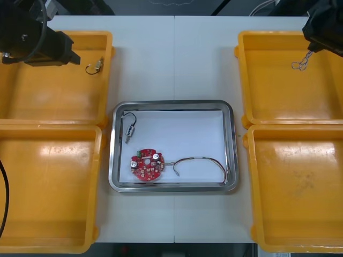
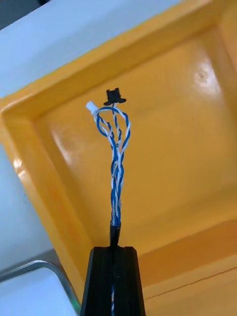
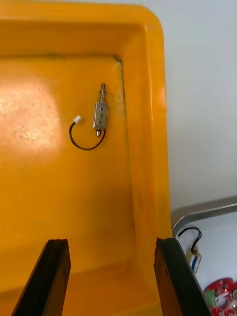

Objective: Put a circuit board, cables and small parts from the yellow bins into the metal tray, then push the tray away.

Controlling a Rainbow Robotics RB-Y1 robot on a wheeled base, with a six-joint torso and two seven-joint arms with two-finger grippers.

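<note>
**Over the far right bin (image 1: 278,91), twisted blue and white cable (image 2: 116,158) held clear, metal tray (image 1: 171,103) the next stop**

Clamped between the closed fingers of the right hand (image 2: 112,249): one end of the cable, the rest hanging below the hand in a doubled strand, black and white plugs at the low end, apparently clear of the bin floor. Gripped by the end, probably so as to trail without snagging on the bin wall during the carry. Inward of that hand, on the bench (image 1: 177,53), the tray, already stocked with a round red circuit board (image 1: 146,165), a small metal part (image 1: 129,131) on a black lead (image 1: 127,113), and a thin cable (image 1: 198,158) curled just beside the board. Bare white floor left over, room enough for the newcomer.

Across the bench, poised over the far left bin (image 1: 53,91): the left hand (image 3: 111,241), fingers spread wide, grasping nothing. Ahead of those fingers, flat on the bin floor near the wall, a second small metal part (image 3: 100,114) with a short black lead (image 3: 85,148) looped off it. Wide spread likely meant for a drop onto that part. Push of the tray yet to come.
</note>
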